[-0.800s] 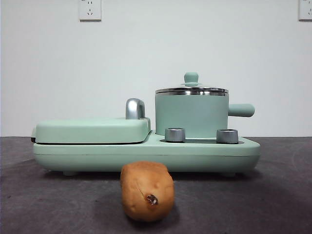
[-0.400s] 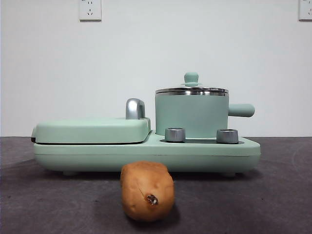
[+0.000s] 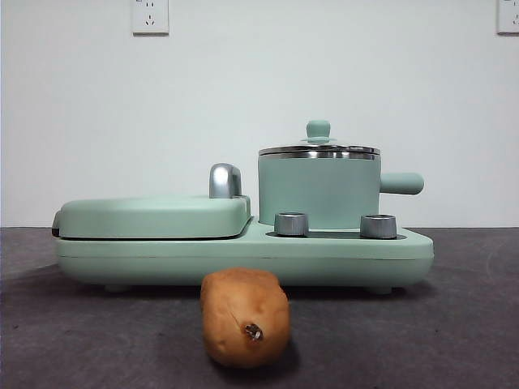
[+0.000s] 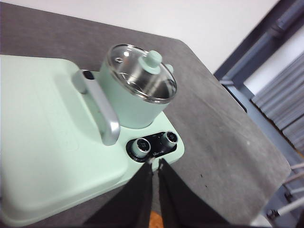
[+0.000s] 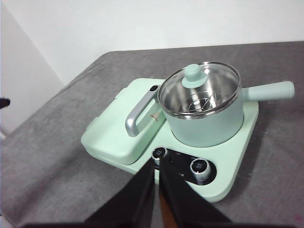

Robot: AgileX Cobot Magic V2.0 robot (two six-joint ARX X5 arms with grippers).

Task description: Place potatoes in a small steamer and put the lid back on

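The tan-brown potato (image 3: 245,318) lies on the dark table in front of the appliance, its dark spot facing the front camera. The small steamer (image 3: 318,193) stands on the right half of the mint-green base, handle pointing right, with the glass lid (image 3: 319,149) seated on it. Both wrist views look down on the steamer (image 4: 135,97) (image 5: 205,118) and its lid (image 4: 142,71) (image 5: 199,90) from well above. My left gripper (image 4: 155,164) and right gripper (image 5: 156,164) hover high over the front of the appliance, both shut and holding nothing. Neither shows in the front view.
The flat griddle cover (image 3: 154,216) with a chrome handle (image 3: 225,180) fills the base's left half. Two chrome knobs (image 3: 291,224) (image 3: 378,226) sit in front of the steamer. The table's edge (image 4: 247,123) runs to the steamer's far side, with dark posts beyond.
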